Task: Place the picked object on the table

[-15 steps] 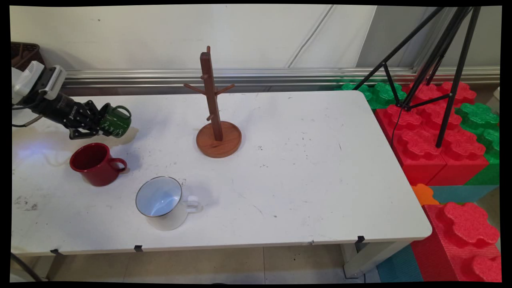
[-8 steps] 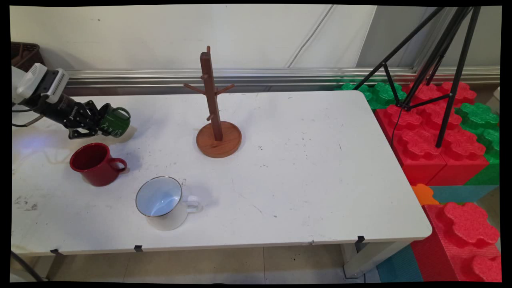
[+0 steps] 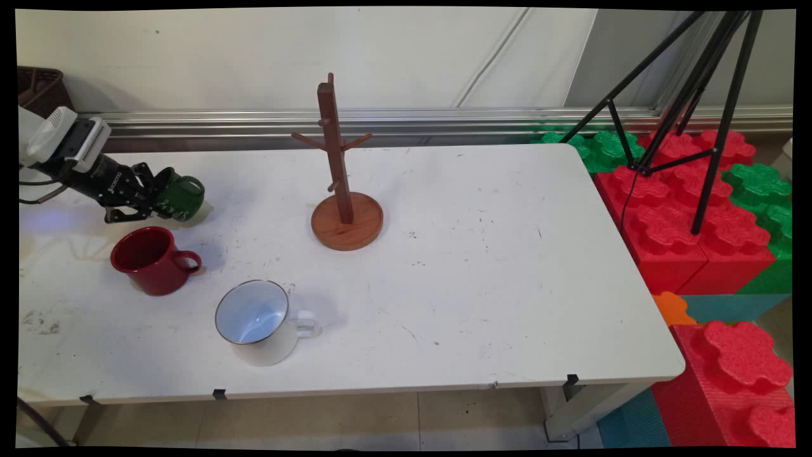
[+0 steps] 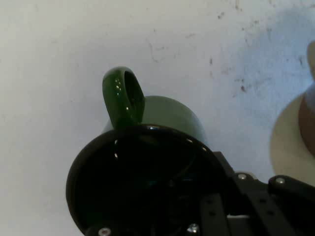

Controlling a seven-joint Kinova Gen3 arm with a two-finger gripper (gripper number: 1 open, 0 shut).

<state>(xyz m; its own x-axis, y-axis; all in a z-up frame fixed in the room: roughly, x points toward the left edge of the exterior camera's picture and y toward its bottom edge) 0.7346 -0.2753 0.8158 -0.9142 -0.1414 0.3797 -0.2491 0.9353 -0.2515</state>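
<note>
I have the end effector [image 3: 154, 198] clamped on the green mug's [image 3: 182, 198] rim, just beyond the red mug [image 3: 151, 260] at the bench's [image 3: 482, 285] left end. The green mug lies tipped, its axis roughly level, mouth toward the arm, base toward the wooden mug tree [image 3: 342, 184], handle up.

The green mug [image 4: 147, 147] hides the gripper [image 4: 197, 216] fingertips; the wooden stand [image 4: 307, 118] is wholly in view.

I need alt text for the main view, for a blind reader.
A black gripper holds a green mug at the white table's left. Nearby stand a red mug, a white mug and a wooden mug tree.
</note>
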